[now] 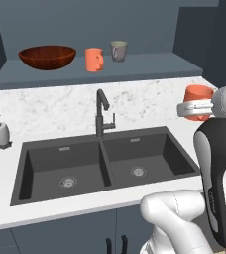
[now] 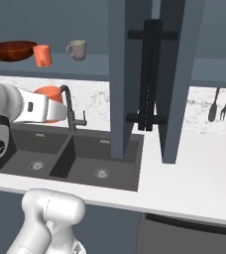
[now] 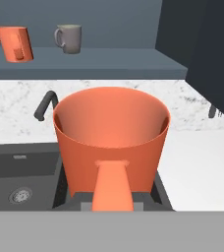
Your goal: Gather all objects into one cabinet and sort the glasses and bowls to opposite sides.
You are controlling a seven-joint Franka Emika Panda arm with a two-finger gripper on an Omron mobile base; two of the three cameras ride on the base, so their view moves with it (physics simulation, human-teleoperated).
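Note:
My gripper (image 3: 113,199) is shut on the handle of an orange cup (image 3: 111,133), held upright above the right basin of the sink. The same cup (image 1: 198,94) shows at my white hand, and also in the right base view (image 2: 48,94). On the open cabinet shelf (image 1: 149,67) stand the reddish-brown bowl (image 1: 47,56) at the left, a second orange mug (image 1: 93,59) in the middle and a grey-beige mug (image 1: 119,50) to its right. The shelf is higher than the held cup and farther back.
A black faucet (image 1: 101,111) rises behind the double dark sink (image 1: 105,163). A white soap dispenser (image 1: 1,133) stands at the counter's left. An open cabinet door (image 2: 149,74) with a long black handle hangs to the right; utensils (image 2: 219,104) hang on the wall beyond.

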